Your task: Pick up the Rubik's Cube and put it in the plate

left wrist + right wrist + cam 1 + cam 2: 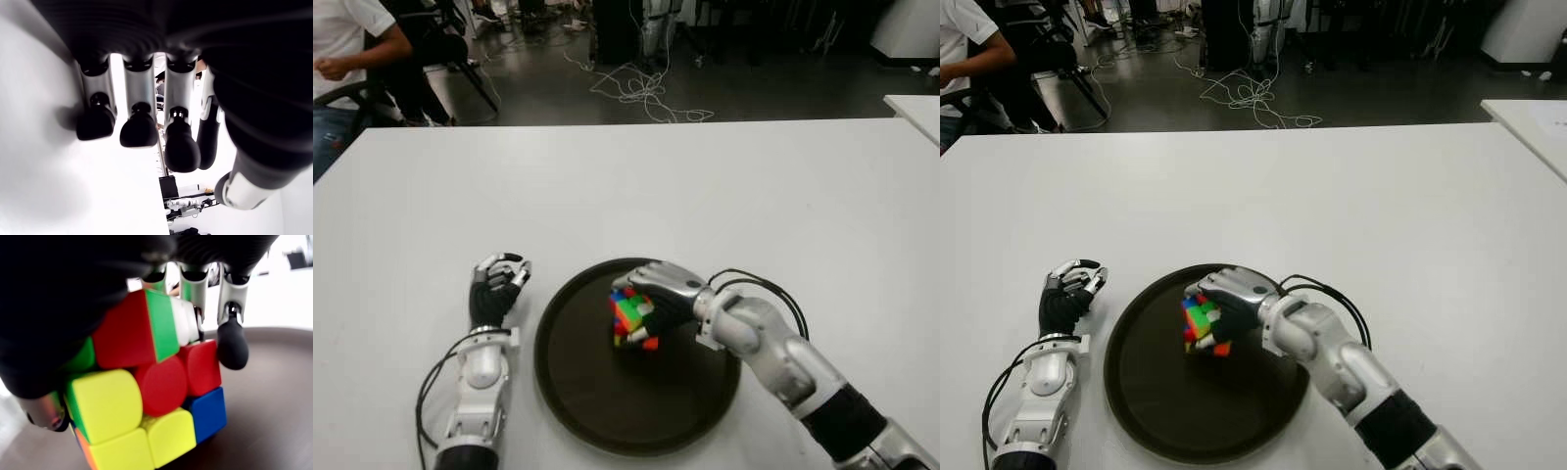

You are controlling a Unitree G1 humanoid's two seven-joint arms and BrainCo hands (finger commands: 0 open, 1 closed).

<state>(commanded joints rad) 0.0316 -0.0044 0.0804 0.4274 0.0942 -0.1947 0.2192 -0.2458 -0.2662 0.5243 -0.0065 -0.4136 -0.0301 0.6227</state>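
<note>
The multicoloured Rubik's Cube [631, 319] is inside the round dark plate [597, 411], near its far middle. My right hand [656, 294] reaches in from the right and wraps over the cube, fingers curled around it. In the right wrist view the cube [146, 396] fills the frame, with fingertips [232, 345] pressed beside it and the dark plate [274, 406] right beneath. Whether the cube touches the plate I cannot tell. My left hand [496, 286] shows on the white table [656, 186] just left of the plate, fingers loosely curled, holding nothing.
The white table stretches far ahead and to both sides. A person sits at the far left beyond the table's edge. Cables [646, 93] lie on the floor behind. Another white table corner [915, 108] shows at the far right.
</note>
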